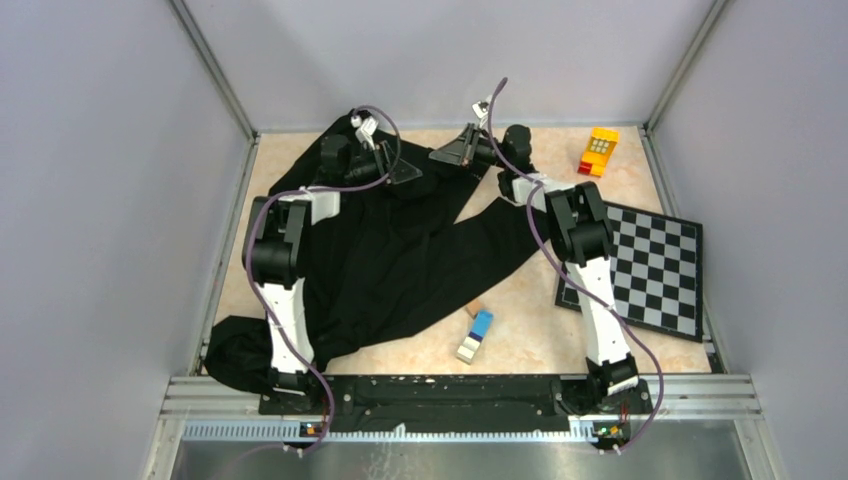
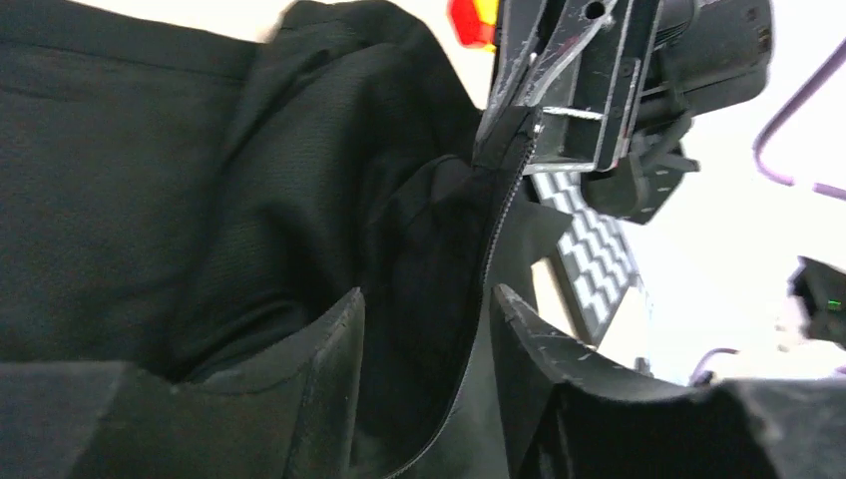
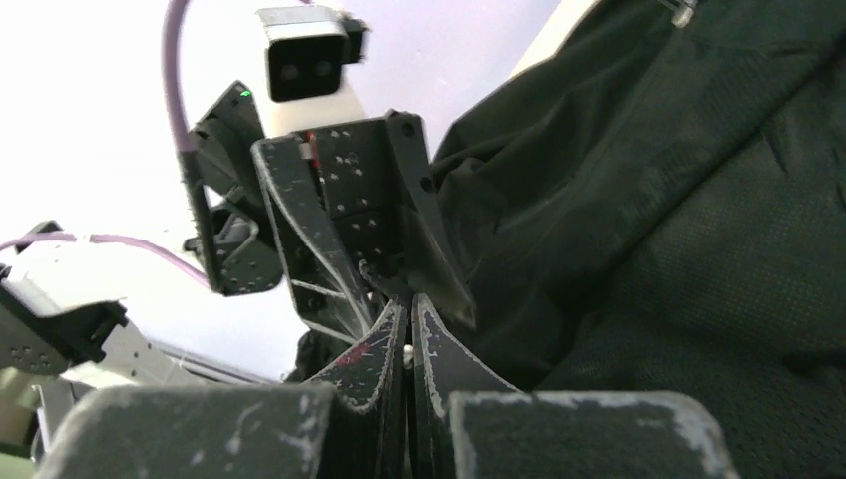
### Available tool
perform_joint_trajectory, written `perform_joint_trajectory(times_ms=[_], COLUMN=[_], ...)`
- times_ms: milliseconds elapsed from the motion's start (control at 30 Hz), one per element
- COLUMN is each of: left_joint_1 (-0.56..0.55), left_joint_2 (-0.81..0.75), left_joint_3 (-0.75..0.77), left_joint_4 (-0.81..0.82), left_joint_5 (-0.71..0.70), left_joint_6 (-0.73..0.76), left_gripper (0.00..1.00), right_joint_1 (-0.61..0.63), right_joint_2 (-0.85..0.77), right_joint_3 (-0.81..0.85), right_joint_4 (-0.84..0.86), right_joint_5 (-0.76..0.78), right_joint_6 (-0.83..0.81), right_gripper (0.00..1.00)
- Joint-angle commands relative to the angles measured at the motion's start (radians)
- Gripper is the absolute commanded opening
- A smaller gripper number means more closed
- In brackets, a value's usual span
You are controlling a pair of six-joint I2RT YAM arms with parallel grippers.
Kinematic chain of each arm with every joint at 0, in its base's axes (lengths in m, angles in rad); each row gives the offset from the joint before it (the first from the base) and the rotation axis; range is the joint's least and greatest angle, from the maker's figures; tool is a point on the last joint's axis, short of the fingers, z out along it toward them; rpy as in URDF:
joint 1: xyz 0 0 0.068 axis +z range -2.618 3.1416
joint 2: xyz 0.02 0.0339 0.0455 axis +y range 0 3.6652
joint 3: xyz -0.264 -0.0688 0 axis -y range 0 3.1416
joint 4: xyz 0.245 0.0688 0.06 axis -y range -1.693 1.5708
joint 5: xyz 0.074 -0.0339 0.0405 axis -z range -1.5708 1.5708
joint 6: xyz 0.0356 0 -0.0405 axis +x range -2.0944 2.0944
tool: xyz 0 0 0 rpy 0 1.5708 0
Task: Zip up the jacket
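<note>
Gripping rumpled black woven jacket point(image 1: 400, 260)

Even, soft light fills the overhead view, with faint shadows. Both wrist views blow out to white in their backgrounds, upper right and upper left, while the jacket point(image 2: 200, 200) stays dim and near fingers blur.

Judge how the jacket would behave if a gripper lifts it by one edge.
Probably floppy: the jacket lies rumpled in folds and would drape rather than hold shape. Likely light for its size, thin fabric. Its zipper edge hangs curved, so it may sag.
</note>
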State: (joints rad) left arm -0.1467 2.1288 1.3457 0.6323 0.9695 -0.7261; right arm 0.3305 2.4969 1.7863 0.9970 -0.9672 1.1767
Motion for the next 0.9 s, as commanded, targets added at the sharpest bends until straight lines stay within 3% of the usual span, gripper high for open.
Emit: perform_joint_trajectory(times_ms=[0,33,67,133,233,367,467,733,867], left_joint_1=[0.049,0.06,0.066,0.071,0.072,0.074,0.082,0.087,0.087], left_joint_2=[-0.134,-0.141,-0.147,-0.148,-0.124,-0.037,0.023,0.209,0.245], left_joint_3=[0.062,0.074,0.091,0.136,0.206,0.321,0.374,0.552,0.58], left_joint_4=[-0.272,-0.315,-0.374,-0.485,-0.614,-0.733,-0.705,-0.667,-0.651], left_joint_5=[-0.166,-0.212,-0.284,-0.442,-0.686,-0.825,-0.815,-0.816,-0.858], left_joint_6=[0.239,0.261,0.281,0.318,0.335,0.317,0.307,0.246,0.233], left_gripper=[0.6,0.79,0.91,0.97,0.97,0.88,0.84,0.55,0.48], right_joint_1=[-0.004,-0.004,-0.003,-0.002,-0.001,-0.002,-0.002,-0.003,-0.003], right_joint_2=[-0.057,-0.063,-0.068,-0.068,-0.066,-0.075,-0.073,-0.079,-0.08], right_joint_3=[0.076,0.083,0.089,0.12,0.183,0.203,0.202,0.207,0.209], right_joint_4=[-0.392,-0.447,-0.495,-0.603,-0.769,-0.808,-0.768,-0.718,-0.714], right_joint_5=[-0.024,-0.024,-0.02,-0.012,0.014,0.035,0.021,0.018,0.016], right_joint_6=[-0.14,-0.158,-0.172,-0.21,-0.302,-0.348,-0.326,-0.302,-0.301], right_gripper=[0.0,0.0,0.0,0.0,0.0,0.0,0.0,0.0,0.0])
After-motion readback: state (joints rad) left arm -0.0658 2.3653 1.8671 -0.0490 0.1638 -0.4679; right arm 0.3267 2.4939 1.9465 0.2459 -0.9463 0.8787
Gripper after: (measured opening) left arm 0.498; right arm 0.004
